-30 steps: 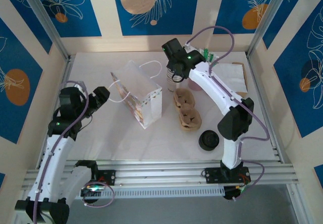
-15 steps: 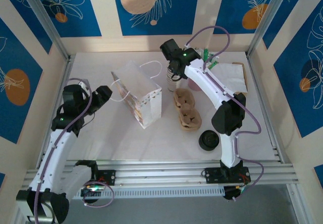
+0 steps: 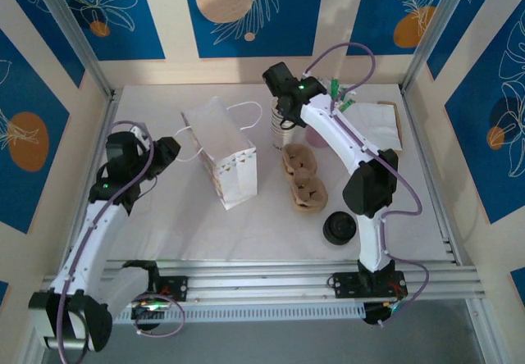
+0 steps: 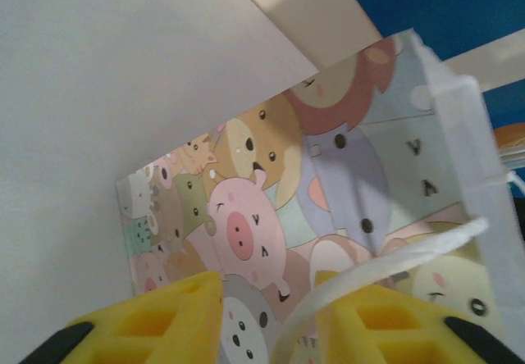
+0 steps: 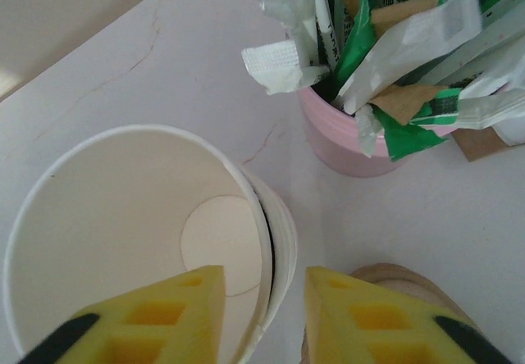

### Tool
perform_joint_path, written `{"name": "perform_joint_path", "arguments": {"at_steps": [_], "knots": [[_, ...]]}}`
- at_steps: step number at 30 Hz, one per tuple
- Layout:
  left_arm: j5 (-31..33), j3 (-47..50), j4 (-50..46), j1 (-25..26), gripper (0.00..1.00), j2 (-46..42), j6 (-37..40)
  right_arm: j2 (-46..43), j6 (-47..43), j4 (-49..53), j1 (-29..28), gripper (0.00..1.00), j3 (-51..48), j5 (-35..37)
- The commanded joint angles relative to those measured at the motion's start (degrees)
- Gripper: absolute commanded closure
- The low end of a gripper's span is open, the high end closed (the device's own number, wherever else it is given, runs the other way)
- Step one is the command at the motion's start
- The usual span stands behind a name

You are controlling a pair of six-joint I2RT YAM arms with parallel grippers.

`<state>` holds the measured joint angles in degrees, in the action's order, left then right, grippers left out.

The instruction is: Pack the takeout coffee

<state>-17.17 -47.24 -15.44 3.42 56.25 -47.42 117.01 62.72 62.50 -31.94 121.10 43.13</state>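
The takeout coffee (image 3: 339, 229), black lid up, stands on the white table (image 3: 164, 225) at about 5 o'clock in the overhead view. It is close to the right arm and at 5 o'clock of the brown cardboard carrier (image 3: 303, 179), well apart from both grippers.

The left gripper (image 4: 271, 302) is at 9 o'clock of the cartoon-printed paper bag (image 3: 228, 163), which stands upright near the table's middle. Its yellow jaws stand apart, with the bag's white cord handle (image 4: 402, 257) running through the gap; no clamp on the cord shows.

The right gripper (image 5: 264, 298) hangs at 1 o'clock of the table over the stack of lidless white cups (image 5: 123, 208). Its jaws are apart and straddle the top cup's rim, one finger inside and one outside.

A pink cup (image 5: 344, 147) stuffed with packets (image 5: 385, 44) sits just beside the stack, at its 3 o'clock seen from overhead.
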Motion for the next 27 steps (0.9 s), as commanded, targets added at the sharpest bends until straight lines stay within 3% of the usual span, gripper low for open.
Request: {"name": "perform_joint_path", "arguments": {"at_steps": [1, 6, 12, 16, 23, 27], "knots": [[-1.6, -2.5, 2.1, -0.5, 0.69, 1.5, 1.8, 0.9, 1.7, -0.3, 0.7, 0.74, 1.7, -0.6], [-1.6, -4.3, 4.0, -0.5, 0.75, 3.5, 5.8, 1.1, 1.4, -0.9, 0.7, 0.82, 2.5, -1.3], [-1.2, -7.2, 5.7, -0.6, 0.70, 6.9, 8.7, 0.7, 0.7, -0.3, 0.7, 0.96, 4.2, -1.0], [-1.1, -8.5, 5.7, -0.7, 0.55, 6.6, 10.2, -0.3, 0.0, -0.6, 0.6, 0.98, 4.8, -0.2], [4.7, -11.3, -1.7, -0.7, 0.12, 3.5, 13.2, -3.5, -2.6, -2.3, 0.0, 1.00, 5.5, 0.1], [7.3, -14.4, -7.2, -0.7, 0.00, 1.8, 14.2, -6.2, -3.9, -3.2, -0.4, 1.00, 5.6, -0.1]]}}
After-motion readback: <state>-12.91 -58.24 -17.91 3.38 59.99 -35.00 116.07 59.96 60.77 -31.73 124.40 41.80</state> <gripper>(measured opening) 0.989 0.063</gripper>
